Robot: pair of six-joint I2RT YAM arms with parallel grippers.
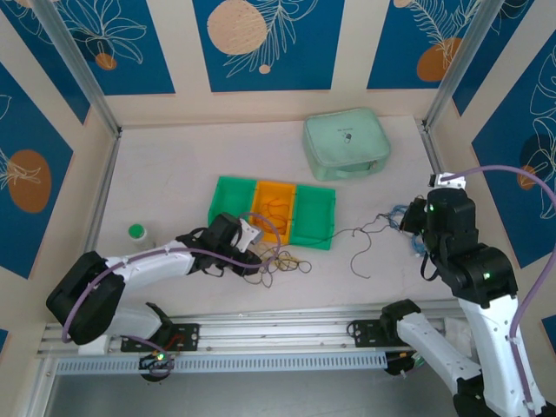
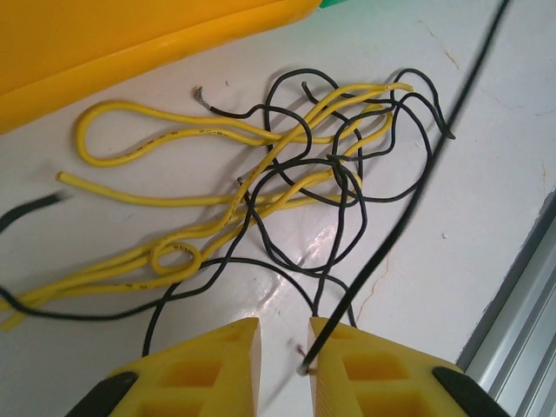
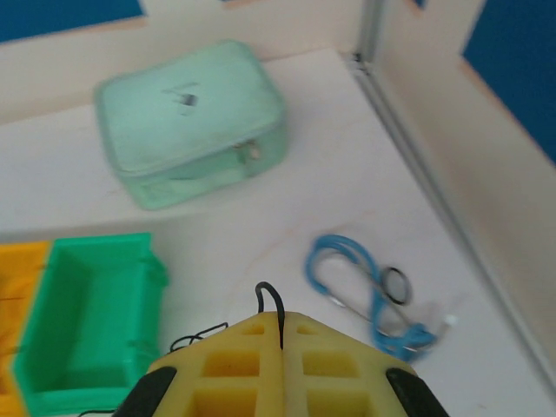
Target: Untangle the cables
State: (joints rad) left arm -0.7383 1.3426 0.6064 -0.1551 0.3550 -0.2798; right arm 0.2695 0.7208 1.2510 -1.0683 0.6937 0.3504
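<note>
Near the front edge of the table, yellow and black cables (image 2: 287,174) lie knotted in one heap. The left gripper (image 2: 284,347) hovers over it, fingers slightly apart and holding nothing. Farther right, the right gripper (image 3: 280,326) is closed on one black cable (image 3: 280,313). I judge that most of the untangling is not yet done.

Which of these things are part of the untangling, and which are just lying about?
Job: yellow and black cable tangle, in front of the open left hand; black cable, pinched in the shut right hand.

Lying about: mint pouch; green and orange bins; blue stethoscope; green-capped bottle.
</note>
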